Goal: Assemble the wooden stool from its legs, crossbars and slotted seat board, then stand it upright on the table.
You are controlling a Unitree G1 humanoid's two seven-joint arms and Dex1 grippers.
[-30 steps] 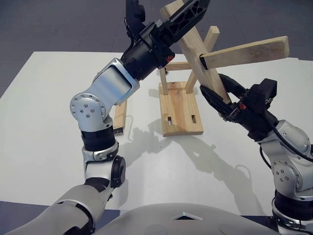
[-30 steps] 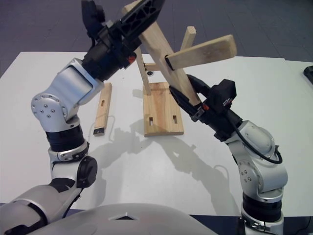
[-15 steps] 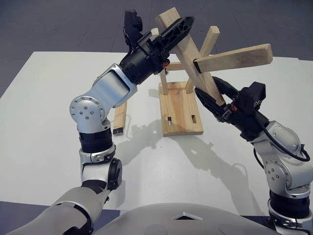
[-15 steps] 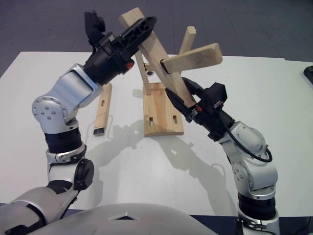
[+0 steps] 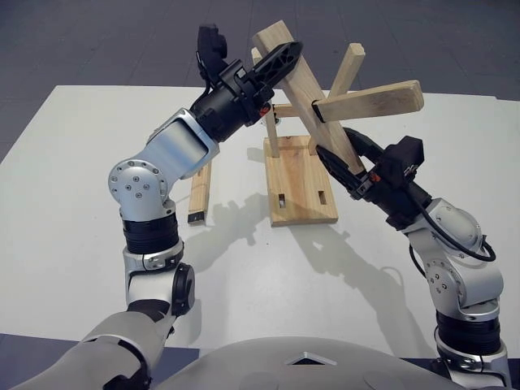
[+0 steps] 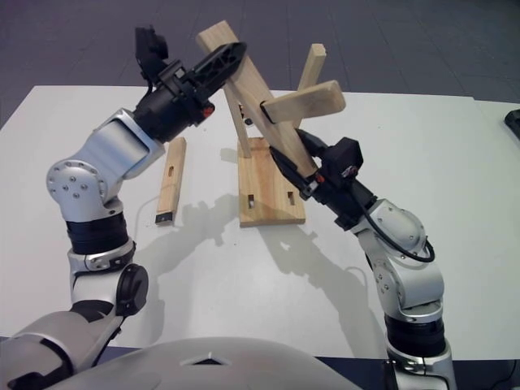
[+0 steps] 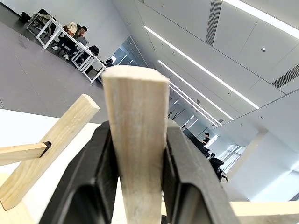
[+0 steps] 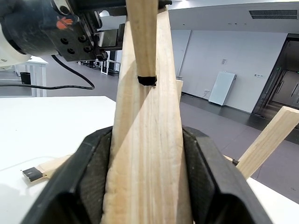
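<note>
Holding one stool leg aloft between both grippers

Head view: the left gripper [image 5: 287, 55] has its jaws closed on the upper end of a slanted leg [image 5: 302, 85], high above the white surface [image 5: 81, 162]. The right gripper [image 5: 336, 146] clamps the lower end. A crossbar [image 5: 370, 96] juts sideways from the leg's middle. Beneath, the seat board [image 5: 299, 191] lies flat, with a second leg [image 5: 345, 77] rising tilted from its far end. A loose leg [image 5: 199, 191] lies to its left.

Left wrist view: both jaws press against the leg's sides.

Right wrist view: the jaws squeeze the leg likewise.

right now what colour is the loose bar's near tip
Black tip on the pale loose bar; right eye view.
</note>
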